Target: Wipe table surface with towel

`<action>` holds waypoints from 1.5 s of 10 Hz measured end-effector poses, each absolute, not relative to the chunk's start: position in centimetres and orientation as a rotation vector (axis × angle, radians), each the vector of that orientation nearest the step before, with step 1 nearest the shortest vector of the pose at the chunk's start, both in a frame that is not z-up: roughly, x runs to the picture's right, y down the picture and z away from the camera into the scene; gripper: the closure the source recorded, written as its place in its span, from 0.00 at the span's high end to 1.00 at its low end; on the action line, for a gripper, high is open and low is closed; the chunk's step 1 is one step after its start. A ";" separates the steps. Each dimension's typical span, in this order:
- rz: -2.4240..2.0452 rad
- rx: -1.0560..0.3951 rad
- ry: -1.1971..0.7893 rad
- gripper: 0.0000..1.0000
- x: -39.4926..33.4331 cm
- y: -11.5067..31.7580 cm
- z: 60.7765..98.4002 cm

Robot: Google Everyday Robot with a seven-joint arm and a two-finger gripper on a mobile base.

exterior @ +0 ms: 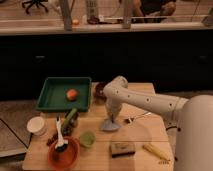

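Note:
A wooden table (142, 137) stands in front of a dark counter. A small grey-blue towel (107, 127) lies bunched on the table near its middle. My gripper (111, 119) points straight down onto the towel and touches its top. The white arm (145, 101) reaches in from the right and hides the gripper's upper part.
A green tray (50, 106) with an orange fruit (72, 94) sits at the back left. A white cup (36, 125), a red bowl (65, 154), a green cup (87, 138) and a green bottle (70, 119) stand at the left. A sponge (121, 148), a yellow item (155, 151) and a fork (137, 117) lie at the right.

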State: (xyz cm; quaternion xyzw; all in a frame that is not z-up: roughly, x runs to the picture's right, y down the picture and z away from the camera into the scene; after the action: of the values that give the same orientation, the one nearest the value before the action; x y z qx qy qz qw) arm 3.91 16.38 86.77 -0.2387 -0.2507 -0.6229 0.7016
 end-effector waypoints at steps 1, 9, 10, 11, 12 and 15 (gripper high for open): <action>-1.406 -0.526 -0.566 0.00 2.4 16.1 86.9; -1.507 -0.553 -0.640 0.00 0.5 19.8 84.5; -1.483 -0.564 -0.626 0.00 2.0 19.9 84.5; -1.458 -0.573 -0.608 0.00 3.1 19.7 84.7; -1.439 -0.577 -0.591 0.00 3.7 19.1 85.1; -1.411 -0.581 -0.557 0.00 3.9 16.7 86.9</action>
State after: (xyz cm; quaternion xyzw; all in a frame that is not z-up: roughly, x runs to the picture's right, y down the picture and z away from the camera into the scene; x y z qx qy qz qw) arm 3.89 16.71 86.87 -0.2594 -0.2489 -0.6305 0.6879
